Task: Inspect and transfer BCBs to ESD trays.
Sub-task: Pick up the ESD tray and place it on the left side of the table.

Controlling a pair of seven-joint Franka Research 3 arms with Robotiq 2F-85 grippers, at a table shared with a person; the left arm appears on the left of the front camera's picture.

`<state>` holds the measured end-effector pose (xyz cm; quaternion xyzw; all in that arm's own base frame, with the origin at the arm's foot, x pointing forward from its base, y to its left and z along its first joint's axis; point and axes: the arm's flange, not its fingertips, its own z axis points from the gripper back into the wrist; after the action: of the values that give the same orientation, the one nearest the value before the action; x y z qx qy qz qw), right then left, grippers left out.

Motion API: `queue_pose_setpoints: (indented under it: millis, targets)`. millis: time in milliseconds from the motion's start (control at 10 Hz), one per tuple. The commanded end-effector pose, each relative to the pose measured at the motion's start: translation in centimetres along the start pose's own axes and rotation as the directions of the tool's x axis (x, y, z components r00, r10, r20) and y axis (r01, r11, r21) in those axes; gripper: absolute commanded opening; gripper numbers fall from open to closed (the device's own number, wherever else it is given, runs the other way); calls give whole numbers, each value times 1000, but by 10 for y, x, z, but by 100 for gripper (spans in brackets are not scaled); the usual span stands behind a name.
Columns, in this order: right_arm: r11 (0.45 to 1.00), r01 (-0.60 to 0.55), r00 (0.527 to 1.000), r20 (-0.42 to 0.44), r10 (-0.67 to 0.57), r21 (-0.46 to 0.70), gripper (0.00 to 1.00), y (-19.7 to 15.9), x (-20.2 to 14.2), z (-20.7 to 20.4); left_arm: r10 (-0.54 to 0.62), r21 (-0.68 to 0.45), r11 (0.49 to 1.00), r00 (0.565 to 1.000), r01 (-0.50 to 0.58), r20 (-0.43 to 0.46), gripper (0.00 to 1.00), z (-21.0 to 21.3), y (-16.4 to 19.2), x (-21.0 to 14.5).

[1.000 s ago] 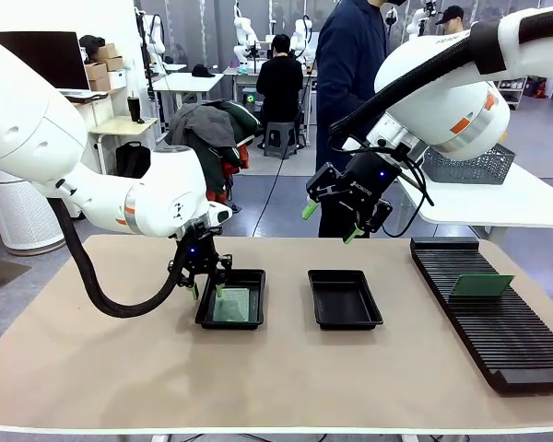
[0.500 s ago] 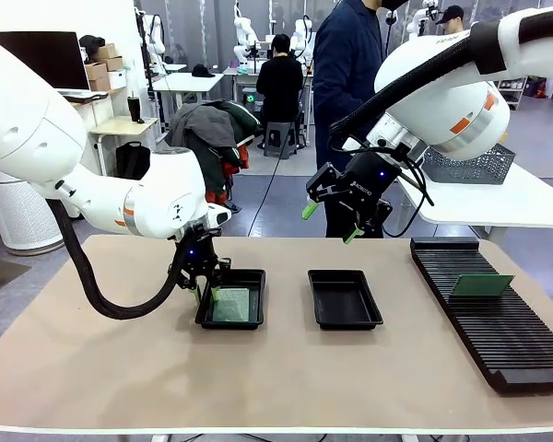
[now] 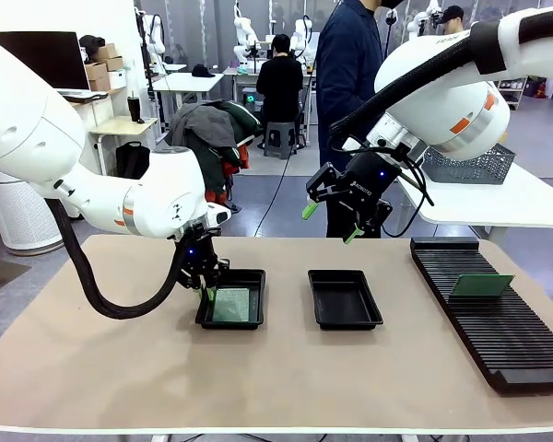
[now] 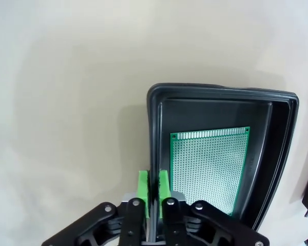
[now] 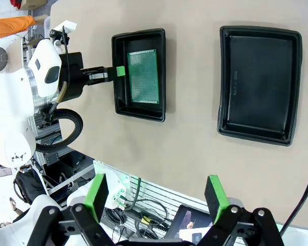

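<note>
There were two ESD trays (image 3: 229,325) (image 3: 345,299) and two BCBs (image 3: 230,305) (image 3: 480,285). One slotted rack (image 3: 498,331) and one mesh basket (image 3: 470,167) were counted as well.

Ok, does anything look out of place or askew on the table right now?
One thing: the left gripper is shut on the side wall of the left shallow black plastic tray, not on the thin green circuit board lying flat inside it. Nothing looks spilled or damaged.
</note>
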<state>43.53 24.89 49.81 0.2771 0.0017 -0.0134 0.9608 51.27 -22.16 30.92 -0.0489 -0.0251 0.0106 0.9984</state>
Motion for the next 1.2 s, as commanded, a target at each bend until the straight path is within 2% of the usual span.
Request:
queue_pose_setpoints:
  millis: [0,200,1100]
  targets:
    - [1000,9,1000,2,-9,-13,100,3,3,-1,16,32,999,1000,-16,26,8,-2,0,-7]
    - [1000,9,1000,2,-9,-13,100,3,3,-1,16,34,999,999,-17,27,0,-1,0,-7]
    - [1000,9,1000,2,-9,-13,100,3,3,-1,0,0,1000,1000,0,2,0,1,0,0]
